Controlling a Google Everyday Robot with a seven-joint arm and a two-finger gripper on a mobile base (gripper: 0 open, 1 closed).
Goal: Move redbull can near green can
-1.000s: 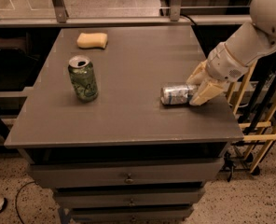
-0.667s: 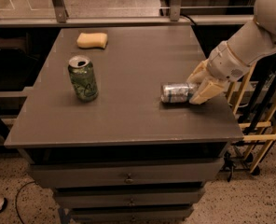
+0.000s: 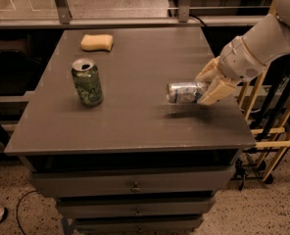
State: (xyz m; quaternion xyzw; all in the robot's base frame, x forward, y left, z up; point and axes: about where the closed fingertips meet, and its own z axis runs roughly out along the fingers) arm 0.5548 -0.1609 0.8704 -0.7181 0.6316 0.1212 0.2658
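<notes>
Lifted, the redbull can (image 3: 183,92) seems clear of the worktop (image 3: 135,124), clamped in the gripper (image 3: 205,89) at three o'clock. Carry it level toward nine o'clock, beside the green can (image 3: 87,82).

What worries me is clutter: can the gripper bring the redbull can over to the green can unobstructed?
Probably yes. The gripper, at the right side of the table, holds the redbull can sideways; only bare tabletop separates it from the upright green can. The sponge sits farther back, off that path.
</notes>
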